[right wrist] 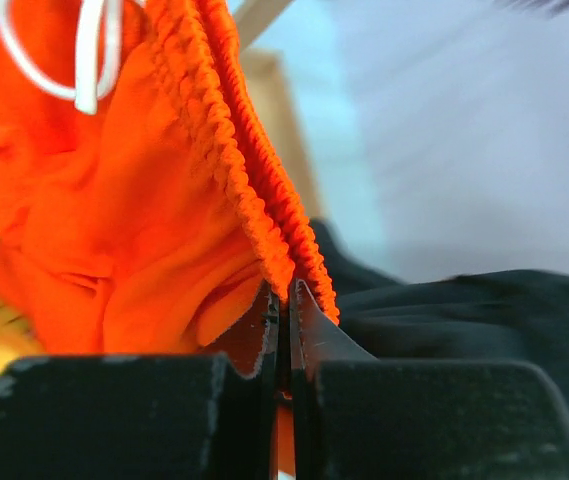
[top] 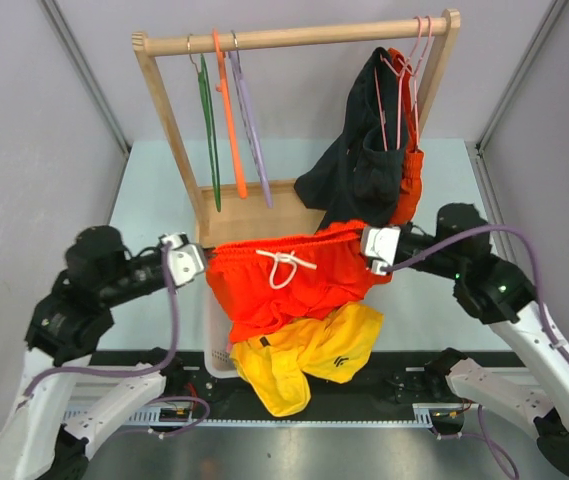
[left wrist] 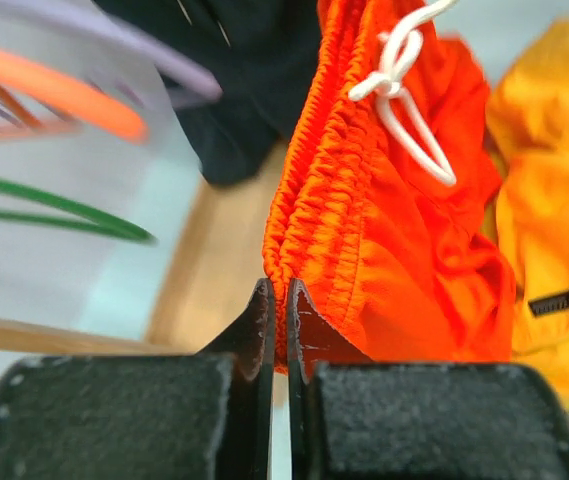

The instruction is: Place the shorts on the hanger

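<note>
While left fingers point(left wrist: 252, 335), right fingers point(right wrist: 311, 325) pinch one shorts point(top: 299, 290), hanger point(top: 230, 120) hangs among three.

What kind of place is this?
Probably a robot lab cell: plain grey walls, a wooden clothes rack on a table, left pincer and right pincer holding orange shorts.

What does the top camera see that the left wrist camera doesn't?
Only the top camera shows the whole wooden rack and the right jaws holding the orange shorts. Only the left wrist camera shows, up close, the left jaws pinched shut on the waistband. Both show the shorts, their white drawstring, the yellow shorts and the orange hanger.
</note>
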`<state>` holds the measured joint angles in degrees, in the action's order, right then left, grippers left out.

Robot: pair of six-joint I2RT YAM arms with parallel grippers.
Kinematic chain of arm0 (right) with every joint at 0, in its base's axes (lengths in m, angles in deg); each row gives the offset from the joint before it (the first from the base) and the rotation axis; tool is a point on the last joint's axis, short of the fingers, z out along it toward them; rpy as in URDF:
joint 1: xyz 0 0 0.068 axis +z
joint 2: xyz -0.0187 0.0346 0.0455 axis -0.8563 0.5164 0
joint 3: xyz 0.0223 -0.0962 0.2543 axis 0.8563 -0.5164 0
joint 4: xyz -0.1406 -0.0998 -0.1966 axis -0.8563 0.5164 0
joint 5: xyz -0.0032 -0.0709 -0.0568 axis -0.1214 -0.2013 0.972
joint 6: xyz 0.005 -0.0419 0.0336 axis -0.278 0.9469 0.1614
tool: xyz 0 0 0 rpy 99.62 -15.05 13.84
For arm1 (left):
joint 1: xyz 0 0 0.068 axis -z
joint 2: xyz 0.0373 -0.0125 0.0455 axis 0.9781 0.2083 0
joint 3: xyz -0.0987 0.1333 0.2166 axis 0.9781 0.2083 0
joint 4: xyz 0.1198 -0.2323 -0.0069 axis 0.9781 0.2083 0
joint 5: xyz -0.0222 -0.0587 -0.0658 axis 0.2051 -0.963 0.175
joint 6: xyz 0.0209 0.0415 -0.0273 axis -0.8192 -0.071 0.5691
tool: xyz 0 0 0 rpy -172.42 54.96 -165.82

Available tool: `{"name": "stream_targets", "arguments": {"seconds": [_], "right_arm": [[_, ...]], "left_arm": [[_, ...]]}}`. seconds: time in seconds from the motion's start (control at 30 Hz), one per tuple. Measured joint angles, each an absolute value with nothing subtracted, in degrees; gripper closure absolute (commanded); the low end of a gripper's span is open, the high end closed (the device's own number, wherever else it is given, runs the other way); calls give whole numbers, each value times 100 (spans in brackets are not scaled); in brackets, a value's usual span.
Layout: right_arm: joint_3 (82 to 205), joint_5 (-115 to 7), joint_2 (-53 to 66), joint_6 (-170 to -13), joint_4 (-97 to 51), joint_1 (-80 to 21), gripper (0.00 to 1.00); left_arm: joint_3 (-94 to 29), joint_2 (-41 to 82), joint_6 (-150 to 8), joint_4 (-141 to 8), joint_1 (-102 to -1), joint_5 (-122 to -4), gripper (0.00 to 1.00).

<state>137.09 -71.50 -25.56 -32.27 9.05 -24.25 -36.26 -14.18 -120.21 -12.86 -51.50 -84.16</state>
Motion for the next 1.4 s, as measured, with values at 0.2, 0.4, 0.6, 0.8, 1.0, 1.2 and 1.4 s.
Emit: {"name": "stream_targets", "arguments": {"seconds": [0.2,0.4,0.6,0.8,1.0,1.2,1.4], "right_arm": [[12437,-7443,-2541,-3192,874,-2425,100],[11445,-7496,-2353,-3192,655,-2045,98],[11458,-7574,-1824,-3004,946,-1949,48],[13130,-7710,-1579,-3883,1925,-1936,34],[15784,-7592,-661,-5992,1597,-1936,37],[17443,-7196,342,-7579,1055,-1811,39],[19554,-6263,1909,-8460,743,-1258,43]], "left_arm": [[-1919,-1632,-12276,-1634,-5150,-8029,100],[-408,-1807,-12362,-2165,-5150,-7835,100],[112,-1877,-12663,-2285,-5150,-7820,40],[-756,-1945,-12477,-1505,-5159,-8195,27],[-2225,-1849,-11490,-1673,-5165,-8220,11],[-2380,-1906,-10333,-2254,-5786,-8082,3],[-2585,-1853,-9256,-2801,-6564,-8060,0]]}}
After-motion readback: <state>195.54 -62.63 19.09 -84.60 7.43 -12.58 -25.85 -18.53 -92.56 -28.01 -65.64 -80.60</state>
